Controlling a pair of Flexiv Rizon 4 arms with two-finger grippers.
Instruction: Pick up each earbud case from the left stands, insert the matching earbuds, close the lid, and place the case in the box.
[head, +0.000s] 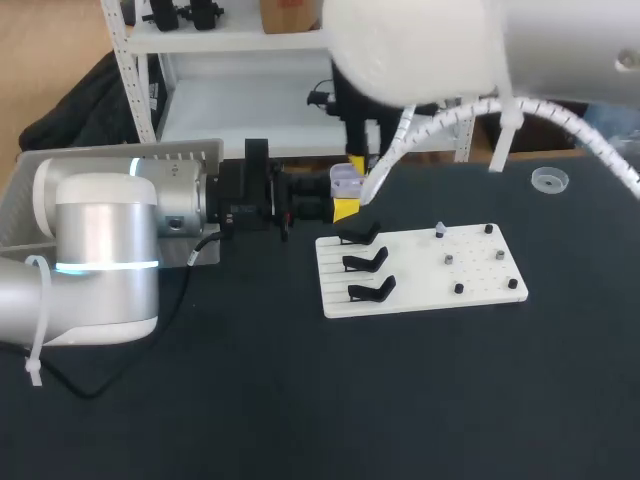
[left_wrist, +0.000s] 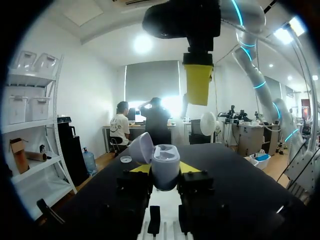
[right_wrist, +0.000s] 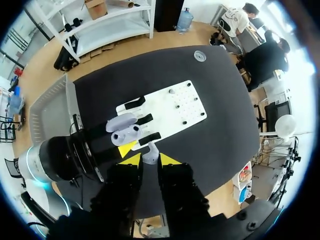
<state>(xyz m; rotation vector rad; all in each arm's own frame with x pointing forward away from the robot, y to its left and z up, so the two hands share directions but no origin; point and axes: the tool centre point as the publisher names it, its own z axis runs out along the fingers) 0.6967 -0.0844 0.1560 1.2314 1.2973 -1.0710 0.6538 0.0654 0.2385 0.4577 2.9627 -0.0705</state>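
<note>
At the upper left of the head view sits the grey box (head: 130, 152), well apart from the work, so you do not need it yet. Just left of centre, your left gripper (left_wrist: 164, 170) is clamped on the lavender earbud case (head: 345, 182), 1 finger on each side, with the lid (left_wrist: 142, 148) swung open. It holds the case by 2 narrow side contacts only, so I judge that a hard or off-centre push from above could twist the case or slide it out of the grip. Directly over the case, your right gripper (right_wrist: 149, 160) pinches 1 lavender earbud (right_wrist: 150, 154) between its yellow tips, just short of the sockets. The likeliest fault is a misaligned earbud: set down tilted or over the wrong socket, it may jam on the rim or pop free onto the table. The raised lid stands beside the sockets, and a finger coming down on that side could strike it. The 2 grippers are also very near each other, so contact between their tips is possible. Right of centre, the 3 black stands (head: 365, 260) on the white board (head: 480, 290) hold no cases.
</note>
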